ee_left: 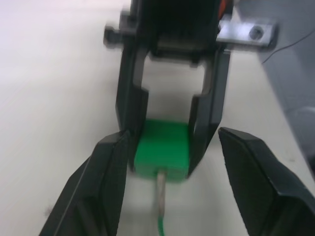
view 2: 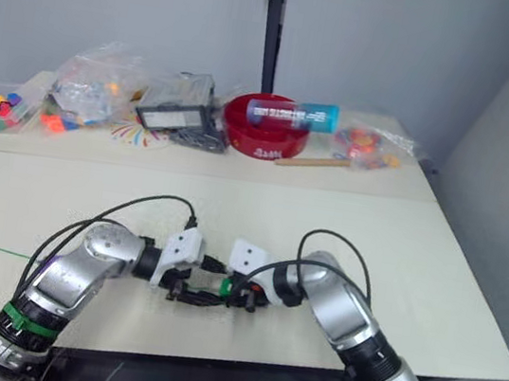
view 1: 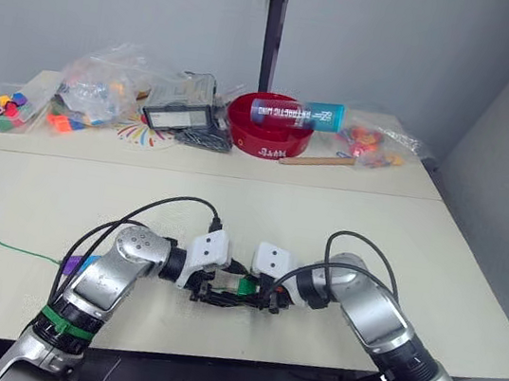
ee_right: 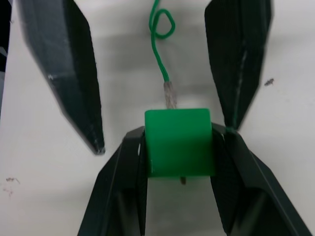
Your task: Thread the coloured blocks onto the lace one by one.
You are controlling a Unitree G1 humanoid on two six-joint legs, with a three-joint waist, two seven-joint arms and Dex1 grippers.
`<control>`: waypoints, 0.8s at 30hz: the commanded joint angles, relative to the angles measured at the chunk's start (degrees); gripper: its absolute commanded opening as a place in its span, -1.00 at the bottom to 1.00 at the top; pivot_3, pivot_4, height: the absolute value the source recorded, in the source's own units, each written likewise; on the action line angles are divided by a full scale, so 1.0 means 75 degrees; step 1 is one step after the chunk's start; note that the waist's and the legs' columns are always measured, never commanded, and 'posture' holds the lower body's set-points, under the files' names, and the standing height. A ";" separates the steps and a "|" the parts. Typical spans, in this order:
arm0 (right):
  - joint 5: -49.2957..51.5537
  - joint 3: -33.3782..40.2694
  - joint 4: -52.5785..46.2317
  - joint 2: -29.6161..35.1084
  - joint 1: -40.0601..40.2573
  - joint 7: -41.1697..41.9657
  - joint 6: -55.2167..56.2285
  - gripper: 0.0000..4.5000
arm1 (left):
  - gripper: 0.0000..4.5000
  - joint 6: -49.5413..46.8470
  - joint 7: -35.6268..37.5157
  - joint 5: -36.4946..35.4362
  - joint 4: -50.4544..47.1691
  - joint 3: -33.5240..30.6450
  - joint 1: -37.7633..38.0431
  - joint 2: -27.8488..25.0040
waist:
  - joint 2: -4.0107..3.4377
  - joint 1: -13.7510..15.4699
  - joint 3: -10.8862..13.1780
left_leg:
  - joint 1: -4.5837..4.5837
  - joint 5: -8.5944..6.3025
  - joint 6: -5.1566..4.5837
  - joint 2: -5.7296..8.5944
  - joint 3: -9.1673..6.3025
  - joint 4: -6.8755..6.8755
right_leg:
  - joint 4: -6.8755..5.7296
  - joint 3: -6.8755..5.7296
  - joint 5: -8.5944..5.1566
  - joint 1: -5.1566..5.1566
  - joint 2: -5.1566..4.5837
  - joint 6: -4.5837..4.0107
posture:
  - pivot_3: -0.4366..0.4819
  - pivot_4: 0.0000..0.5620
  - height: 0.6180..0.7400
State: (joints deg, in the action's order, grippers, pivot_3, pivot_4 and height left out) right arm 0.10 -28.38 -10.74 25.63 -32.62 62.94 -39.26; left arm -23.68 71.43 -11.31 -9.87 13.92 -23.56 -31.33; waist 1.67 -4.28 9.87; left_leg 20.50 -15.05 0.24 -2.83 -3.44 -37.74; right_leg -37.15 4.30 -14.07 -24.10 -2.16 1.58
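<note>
The right tool (ee_right: 179, 162) grips a green block (ee_right: 179, 142) near the desk's (view 1: 327, 220) front edge. The left tool (ee_left: 172, 182) is spread open around the lace's (ee_right: 158, 51) pale tip (ee_right: 170, 94), which enters the block.

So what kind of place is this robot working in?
Probably a lab or test room: a plain cream table against bare grey walls, clear plastic bags of coloured toy pieces and a red bowl along the back.

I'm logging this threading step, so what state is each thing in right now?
green block: clamped between the right gripper's fingers, lace tip entering its hole.
lace: pale tip in the block, the rest trailing on the table.
right gripper: shut on the block.
left gripper: open, fingers flanking the block.
</note>
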 commanded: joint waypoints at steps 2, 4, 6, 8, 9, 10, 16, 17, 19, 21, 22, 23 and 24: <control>0.0174 -0.0290 -0.0110 0.0025 0.0152 0.0072 0.0020 -0.47 | 0.31 0.0078 0.0196 -0.0433 -0.0273 -0.0210 0.0021 -0.0333 | -0.0001 -0.0005 0.0001 | 0.0000 0.0000 -0.0001 -0.0002 -0.0002 0.0004 | -0.0001 0.0001 0.0000 -0.0004 0.0005 0.0000 | -0.05 -0.47 0.85; 0.0189 -0.0271 -0.0083 0.0090 0.0160 0.0073 0.0054 -0.47 | 0.31 0.0191 0.0247 -0.0470 -0.0140 -0.0229 0.0057 -0.0504 | -0.0001 -0.0001 0.0001 | 0.0003 -0.0001 -0.0001 -0.0002 -0.0002 0.0004 | 0.0001 0.0000 0.0000 -0.0006 0.0005 -0.0001 | -0.05 -0.47 0.85; 0.0223 -0.0259 -0.0084 0.0140 0.0166 0.0080 0.0068 -0.47 | 0.31 0.0281 0.0248 -0.0478 -0.0052 -0.0222 0.0073 -0.0608 | -0.0001 0.0006 0.0001 | 0.0006 -0.0001 -0.0002 -0.0002 -0.0001 0.0004 | 0.0004 0.0000 0.0000 -0.0006 0.0004 -0.0001 | -0.05 -0.47 0.85; 0.0268 -0.0241 -0.0118 0.0222 0.0180 0.0116 0.0069 -0.47 | 0.31 0.0473 0.0268 -0.0429 0.0163 -0.0236 0.0061 -0.0705 | -0.0001 0.0022 0.0001 | 0.0008 -0.0001 -0.0002 -0.0002 -0.0001 0.0004 | 0.0005 0.0000 0.0000 -0.0006 0.0003 -0.0002 | -0.05 -0.47 0.85; 0.0300 -0.0214 -0.0135 0.0286 0.0196 0.0144 0.0074 -0.47 | 0.31 0.0633 0.0269 -0.0373 0.0356 -0.0262 0.0037 -0.0746 | -0.0001 0.0030 0.0001 | 0.0010 -0.0001 -0.0002 -0.0002 -0.0001 0.0004 | 0.0006 -0.0001 0.0000 -0.0006 0.0003 -0.0002 | -0.05 -0.47 0.85; 0.0332 -0.0191 -0.0155 0.0362 0.0219 0.0180 0.0086 -0.47 | 0.31 0.0739 0.0279 -0.0341 0.0496 -0.0272 0.0018 -0.0779 | -0.0001 0.0035 0.0001 | 0.0014 -0.0001 -0.0002 -0.0002 -0.0001 0.0003 | 0.0006 -0.0002 0.0000 -0.0009 0.0003 -0.0003 | -0.05 -0.47 0.85; 0.0443 -0.0101 -0.0277 0.0673 0.0353 0.0209 0.0110 -0.47 | 0.31 0.1328 0.0211 -0.0152 0.0918 -0.0149 0.0034 -0.0848 | -0.0002 0.0113 0.0002 | 0.0052 -0.0001 -0.0002 0.0001 -0.0002 -0.0002 | 0.0018 -0.0011 0.0016 -0.0026 -0.0009 -0.0029 | -0.05 -0.47 0.85; 0.0465 -0.0088 -0.0303 0.0724 0.0380 0.0206 0.0103 -0.47 | 0.31 0.1473 0.0206 -0.0054 0.0988 -0.0098 0.0041 -0.0876 | -0.0002 0.0138 0.0002 | 0.0057 -0.0001 -0.0002 0.0003 -0.0002 -0.0003 | 0.0021 -0.0013 0.0015 -0.0027 -0.0013 -0.0028 | -0.05 -0.47 0.85; 0.0485 -0.0071 -0.0320 0.0777 0.0406 0.0159 0.0059 -0.47 | 0.31 0.1602 0.0188 0.0005 0.1096 -0.0073 0.0036 -0.0856 | -0.0002 0.0199 0.0002 | 0.0068 -0.0002 -0.0003 0.0004 -0.0003 -0.0004 | 0.0027 -0.0016 0.0015 -0.0032 -0.0016 -0.0028 | -0.05 -0.47 0.85; 0.0502 -0.0089 -0.0342 0.0795 0.0429 0.0135 0.0016 -0.47 | 0.31 0.1685 0.0197 0.0015 0.1180 -0.0061 0.0035 -0.0807 | -0.0002 0.0237 0.0002 | 0.0075 -0.0002 -0.0003 0.0005 -0.0003 -0.0004 | 0.0030 -0.0018 0.0015 -0.0038 -0.0017 -0.0028 | -0.05 -0.47 0.85; 0.0516 -0.0098 -0.0350 0.0799 0.0434 0.0126 0.0001 -0.47 | 0.31 0.1733 0.0197 0.0034 0.1216 -0.0045 0.0033 -0.0793 | -0.0002 0.0243 0.0002 | 0.0075 -0.0003 -0.0004 0.0005 -0.0003 -0.0005 | 0.0031 -0.0018 0.0015 -0.0037 -0.0018 -0.0028 | -0.05 -0.47 0.85; 0.0537 -0.0103 -0.0371 0.0802 0.0445 0.0117 -0.0033 -0.47 | 0.31 0.1827 0.0182 0.0150 0.1282 0.0022 0.0030 -0.0809 | -0.0002 0.0246 0.0002 | 0.0076 -0.0003 -0.0004 0.0006 -0.0003 -0.0005 | 0.0031 -0.0019 0.0015 -0.0037 -0.0019 -0.0028 | -0.05 -0.47 0.85; 0.0560 -0.0096 -0.0382 0.0795 0.0448 0.0103 -0.0070 -0.47 | 0.31 0.1876 0.0161 0.0217 0.1343 0.0060 0.0024 -0.0806 | -0.0002 0.0247 0.0002 | 0.0076 -0.0002 -0.0004 0.0006 -0.0003 -0.0005 | 0.0031 -0.0019 0.0015 -0.0037 -0.0019 -0.0028 | -0.05 -0.47 0.85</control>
State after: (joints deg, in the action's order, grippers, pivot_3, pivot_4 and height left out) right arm 3.57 -27.31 -13.09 31.06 -30.73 63.08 -38.10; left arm -11.08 72.94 -10.31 0.36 14.02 -22.87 -37.43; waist 1.66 -2.43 9.88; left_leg 21.07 -15.07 0.21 -2.79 -3.47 -37.78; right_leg -36.91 4.15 -13.96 -24.37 -2.30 1.37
